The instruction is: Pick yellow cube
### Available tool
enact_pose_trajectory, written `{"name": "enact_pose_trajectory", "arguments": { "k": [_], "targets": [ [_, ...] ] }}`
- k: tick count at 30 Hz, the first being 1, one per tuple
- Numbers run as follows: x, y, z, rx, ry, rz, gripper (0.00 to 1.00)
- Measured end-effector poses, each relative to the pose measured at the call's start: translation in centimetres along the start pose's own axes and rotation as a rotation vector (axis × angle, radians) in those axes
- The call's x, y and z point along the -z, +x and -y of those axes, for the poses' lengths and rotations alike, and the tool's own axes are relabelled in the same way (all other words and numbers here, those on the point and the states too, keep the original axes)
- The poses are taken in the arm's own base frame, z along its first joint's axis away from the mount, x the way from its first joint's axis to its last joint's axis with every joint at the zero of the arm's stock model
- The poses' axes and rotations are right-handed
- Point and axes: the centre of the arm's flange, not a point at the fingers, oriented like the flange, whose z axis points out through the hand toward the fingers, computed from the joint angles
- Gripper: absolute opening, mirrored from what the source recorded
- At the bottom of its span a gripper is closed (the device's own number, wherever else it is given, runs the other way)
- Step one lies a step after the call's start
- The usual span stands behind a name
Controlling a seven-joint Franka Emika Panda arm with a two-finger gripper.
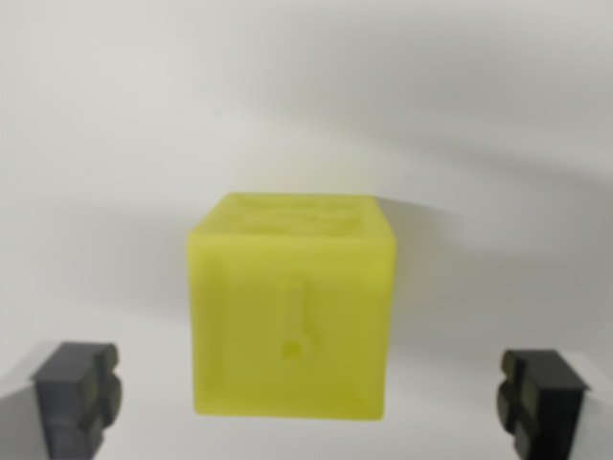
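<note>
A yellow cube (292,307) fills the middle of the wrist view, resting on a white surface (287,96). Its near face carries a raised mark like an exclamation point, and its top has faint relief. My gripper (308,401) is open: one dark fingertip (77,393) shows at the wrist view's lower left, the other fingertip (541,398) at the lower right. The cube sits between the two fingers with a wide gap on each side, touching neither.
Plain white surface lies all around the cube, with soft shadows across the upper right.
</note>
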Motion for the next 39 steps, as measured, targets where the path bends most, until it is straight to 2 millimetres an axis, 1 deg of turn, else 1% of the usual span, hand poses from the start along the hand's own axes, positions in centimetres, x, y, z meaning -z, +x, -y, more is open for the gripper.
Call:
{"name": "enact_pose_trajectory", "arguments": {
  "k": [4, 21, 24, 29, 30, 34, 39],
  "targets": [
    [-0.9, -0.5, -0.1, 0.003, -0.001, 0.001, 1.00],
    [-5.1, -0.6, 0.0, 0.008, -0.004, 0.003, 1.00],
    [-5.5, -0.6, 0.0, 0.009, -0.005, 0.003, 1.00],
    [-5.6, -0.6, 0.0, 0.010, -0.005, 0.003, 1.00],
    [-5.6, -0.6, 0.0, 0.010, -0.005, 0.003, 0.00],
    [-5.4, -0.6, 0.0, 0.010, -0.005, 0.003, 0.00],
    [-4.3, -0.6, 0.0, 0.011, -0.004, 0.002, 0.00]
  ]
}}
